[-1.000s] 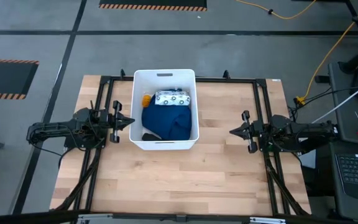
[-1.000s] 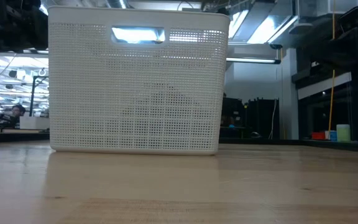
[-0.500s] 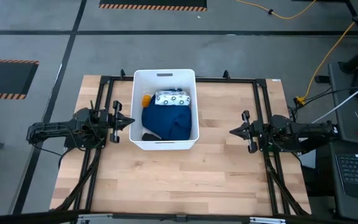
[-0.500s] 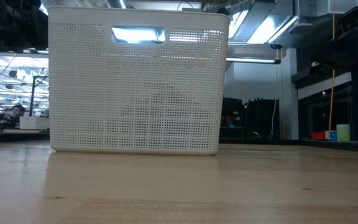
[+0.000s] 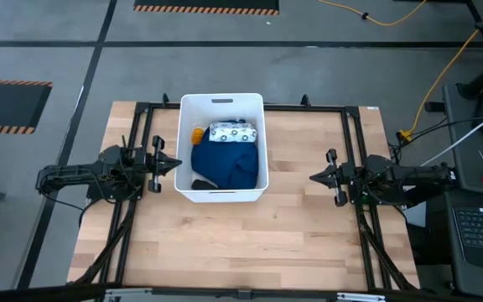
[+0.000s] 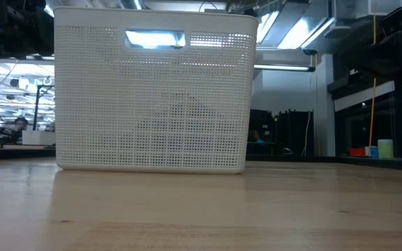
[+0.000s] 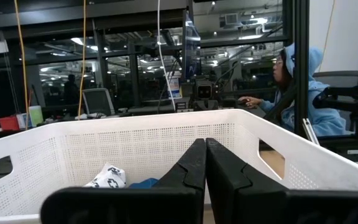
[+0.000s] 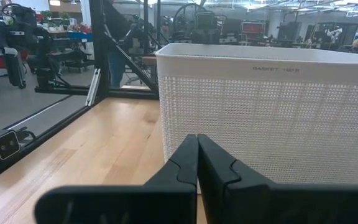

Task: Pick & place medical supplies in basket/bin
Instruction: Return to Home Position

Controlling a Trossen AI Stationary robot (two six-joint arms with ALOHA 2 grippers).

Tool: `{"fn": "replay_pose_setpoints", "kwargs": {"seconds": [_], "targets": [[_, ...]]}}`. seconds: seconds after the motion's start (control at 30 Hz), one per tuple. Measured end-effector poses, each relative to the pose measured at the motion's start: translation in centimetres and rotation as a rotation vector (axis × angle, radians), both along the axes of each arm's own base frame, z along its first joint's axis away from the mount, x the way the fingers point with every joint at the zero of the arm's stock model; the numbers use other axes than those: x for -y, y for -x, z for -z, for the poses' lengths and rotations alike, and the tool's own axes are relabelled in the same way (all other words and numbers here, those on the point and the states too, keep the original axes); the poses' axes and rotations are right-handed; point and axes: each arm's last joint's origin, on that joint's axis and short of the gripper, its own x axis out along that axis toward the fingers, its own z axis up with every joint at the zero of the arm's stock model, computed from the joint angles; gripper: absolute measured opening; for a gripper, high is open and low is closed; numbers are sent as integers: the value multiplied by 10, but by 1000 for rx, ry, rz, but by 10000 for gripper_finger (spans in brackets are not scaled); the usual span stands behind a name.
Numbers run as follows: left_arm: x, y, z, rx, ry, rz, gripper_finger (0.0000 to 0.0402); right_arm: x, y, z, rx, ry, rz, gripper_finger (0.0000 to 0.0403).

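Observation:
The white basket stands on the wooden table, a slot handle at its far rim. Inside it lie a dark blue cloth, a white dark-dotted packet on the cloth's far part, an orange bottle at the left wall and a small black oblong near the front wall. My left gripper is shut, just left of the basket, its tips at rim height. My right gripper is shut, well off to the basket's right.
A black metal frame runs around the table's far and side edges. Bare wood lies between the basket and the near edge. A person in a light blue hood sits beyond the table's right side at a desk.

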Motion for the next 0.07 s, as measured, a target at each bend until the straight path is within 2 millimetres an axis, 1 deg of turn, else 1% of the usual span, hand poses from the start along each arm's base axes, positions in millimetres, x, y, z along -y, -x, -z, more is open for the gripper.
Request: {"fn": "replay_pose_setpoints", "kwargs": {"seconds": [0.07], "targets": [[0, 0, 0, 0, 0, 0, 4, 0, 0, 0, 0, 1, 0, 5]]}}
